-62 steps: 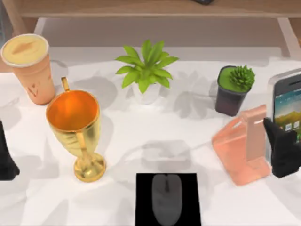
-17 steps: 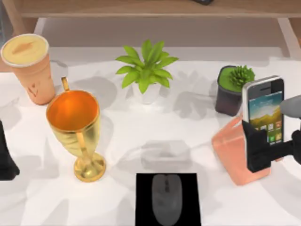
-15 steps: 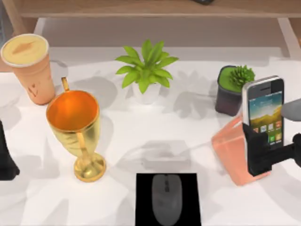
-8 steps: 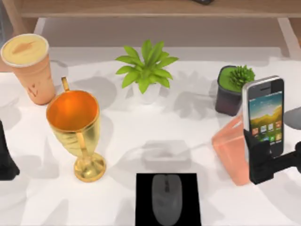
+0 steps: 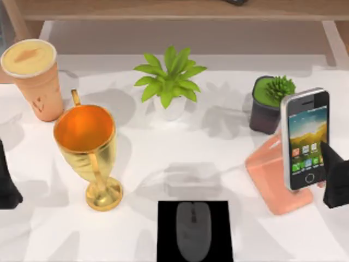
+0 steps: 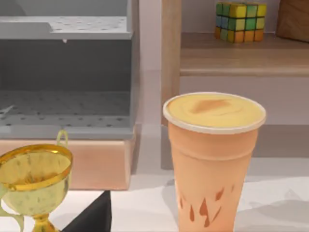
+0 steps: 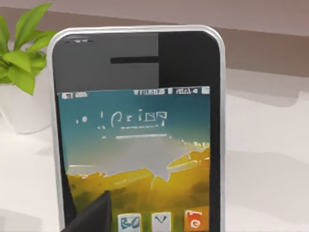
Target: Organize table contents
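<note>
From the top view: my right jaws [image 5: 334, 180] sit at the bench's right edge, just right of the phone [image 5: 305, 138] and touching or nearly touching its lower right edge. The phone stands upright, long axis vertical, screen facing the camera, leaning on the pink stand [image 5: 275, 172]. One dark finger shows beside the phone; whether the jaws are parted or clamped, I cannot tell. My read is the phone is parked on its stand and this arm is clear of it or close to that.

My left jaws [image 5: 6, 183] are idle at the bench's left edge, below the cup [image 5: 34, 76] at the far left corner. Their state I cannot tell either. The mouse [image 5: 193, 231] lies on a black mat [image 5: 194, 210] at the near middle, long axis running front to back. The goblet [image 5: 90, 153] stands between the left jaws and the mouse. Two plants [image 5: 170, 79] sit behind, on the white bench [image 5: 152, 164].

Left wrist view: the cup [image 6: 214, 159] is straight ahead, upright, cream top level, with the goblet [image 6: 33, 181] off to one side. So the left arm is the nearer one for the cup, and the approach line looks open.

Right wrist view: the phone [image 7: 140, 130] is close in front, upright, with a dark finger tip [image 7: 91, 217] low against its screen.
</note>
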